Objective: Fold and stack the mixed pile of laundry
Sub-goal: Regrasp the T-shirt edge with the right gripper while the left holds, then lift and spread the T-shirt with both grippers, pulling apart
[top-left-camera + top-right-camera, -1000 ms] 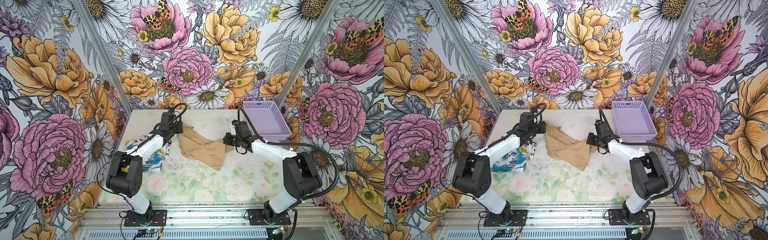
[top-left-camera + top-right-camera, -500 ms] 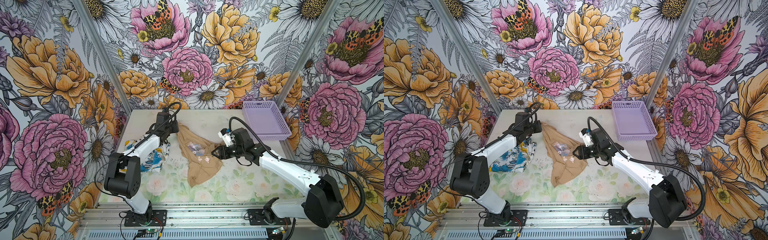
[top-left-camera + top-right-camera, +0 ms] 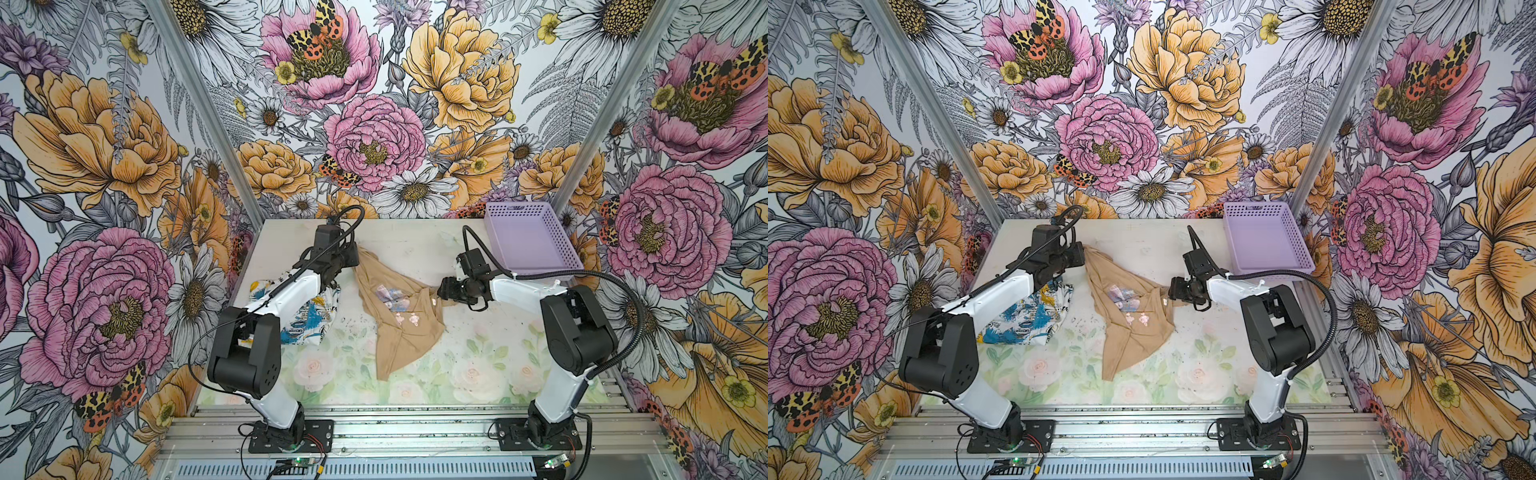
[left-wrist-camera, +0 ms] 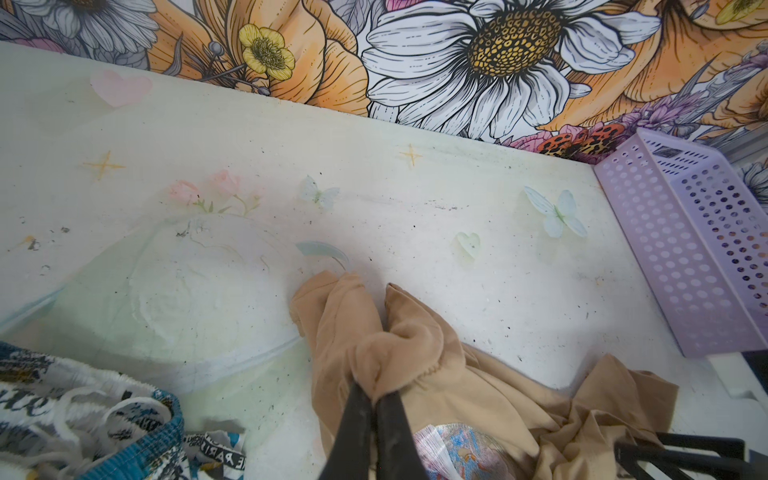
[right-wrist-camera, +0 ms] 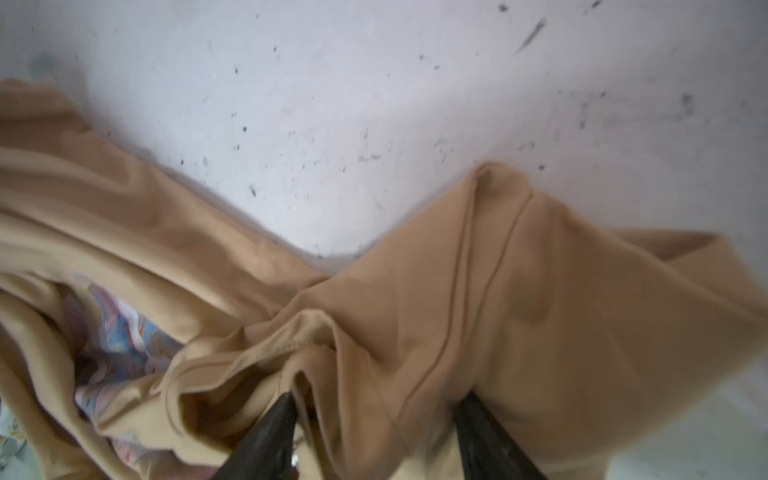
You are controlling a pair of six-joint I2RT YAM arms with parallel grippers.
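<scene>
Compared with a second ago, the tan garment (image 3: 399, 328) has lengthened toward the front edge and now shows a pastel print (image 3: 390, 295). The right arm (image 3: 577, 328), flung out sideways half a second back, is folded upright again. The left arm (image 3: 291, 291) has barely shifted.

The bench (image 3: 415, 245) is pale and scuffed, speckled with dark marks, with faint roses printed toward the front. Walls (image 3: 374, 137) papered with large flowers close it in on three sides, and a metal rail (image 3: 415, 424) runs along the front.

Behind the right gripper (image 3: 441, 293), toward the back wall, sits a lavender perforated basket (image 3: 528, 241), apart from the cloth. Beneath the left arm, just in front of the left gripper (image 4: 376, 399), lies the printed garment (image 3: 305, 322), white with blue and yellow patches and black lettering, crumpled and close beside the tan one. Nothing stands between the two grippers but the tan cloth itself.

The left gripper is closed tight on the tan garment's far corner, fabric bunched at its tips. In the right wrist view the right gripper's fingers (image 5: 286, 415) stand partly apart astride a fold at the garment's opposite corner. Whether they press the fold cannot be told.
</scene>
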